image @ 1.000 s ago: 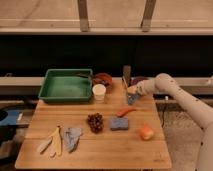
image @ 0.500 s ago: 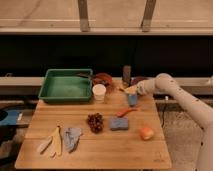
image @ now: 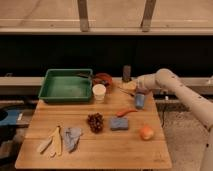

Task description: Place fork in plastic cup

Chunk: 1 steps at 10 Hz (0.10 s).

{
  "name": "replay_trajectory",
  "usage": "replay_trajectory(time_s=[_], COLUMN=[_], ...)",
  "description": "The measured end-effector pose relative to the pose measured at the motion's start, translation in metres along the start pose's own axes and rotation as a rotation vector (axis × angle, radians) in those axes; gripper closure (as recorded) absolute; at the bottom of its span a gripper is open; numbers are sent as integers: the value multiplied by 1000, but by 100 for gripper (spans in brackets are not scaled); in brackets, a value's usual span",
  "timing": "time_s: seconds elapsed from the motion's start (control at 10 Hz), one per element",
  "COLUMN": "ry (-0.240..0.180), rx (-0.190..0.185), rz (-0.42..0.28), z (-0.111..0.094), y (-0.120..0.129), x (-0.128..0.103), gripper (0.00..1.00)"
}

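Observation:
The plastic cup (image: 140,101), small and translucent blue-grey, stands upright on the right part of the wooden table (image: 100,152). My gripper (image: 135,89) hangs at the end of the white arm that reaches in from the right. It is just above the cup and slightly to its left, close to the rim. I cannot make out the fork as a separate thing. It may be hidden at the gripper. A pale yellowish patch (image: 129,85) shows right beside the gripper.
A green tray (image: 67,86) is at the back left, with a brown bowl (image: 103,79), a white cup (image: 99,92) and a dark cylinder (image: 126,73) near it. Grapes (image: 95,121), a red chili (image: 126,112), a blue sponge (image: 119,123) and an orange (image: 146,132) lie mid-table. Beige utensils (image: 51,142) and a grey cloth (image: 72,137) are front left.
The gripper has shifted slightly up. The cup now shows more fully below it. The cup has moved slightly right, but nothing else on the table has moved.

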Motion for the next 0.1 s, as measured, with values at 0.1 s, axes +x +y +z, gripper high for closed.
replay_trajectory(time_s=[0.1], ry=[1], rx=[0], rz=[-2], z=[0], y=[0], x=[1], gripper=[34])
